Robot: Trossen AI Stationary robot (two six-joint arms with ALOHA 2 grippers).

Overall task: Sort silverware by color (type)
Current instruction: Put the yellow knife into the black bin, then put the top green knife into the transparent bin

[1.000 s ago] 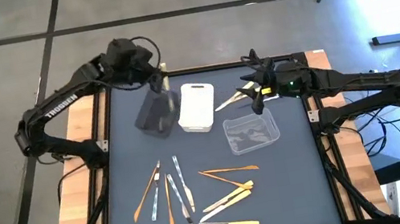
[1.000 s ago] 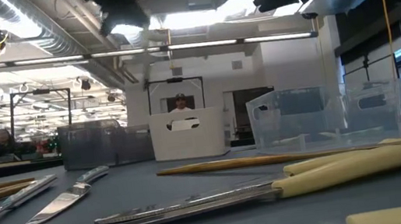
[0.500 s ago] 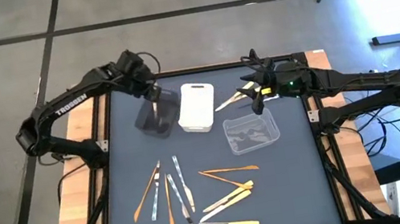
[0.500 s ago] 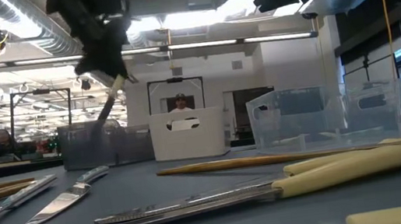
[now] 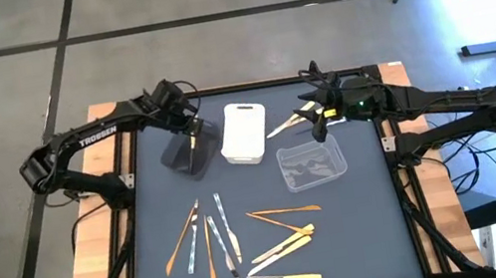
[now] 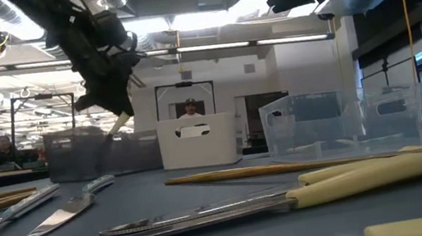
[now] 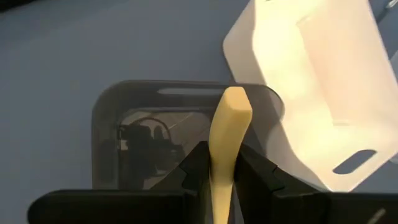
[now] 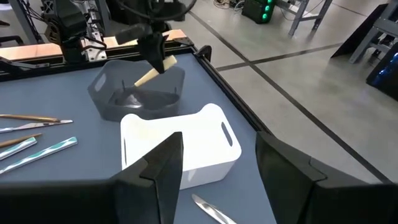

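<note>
Over the dark tray (image 5: pixel 186 155), left gripper (image 5: pixel 189 135) pinching a pale yellow utensil (image 7: pixel 227 149) – right gripper (image 8: pixel 219 163) partly open, empty, near the white tray (image 5: pixel 244 134)

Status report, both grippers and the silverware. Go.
Left gripper shut on pale yellow utensil, over grey bin. Right gripper open, waiting by white bin. Nothing in the way.
</note>
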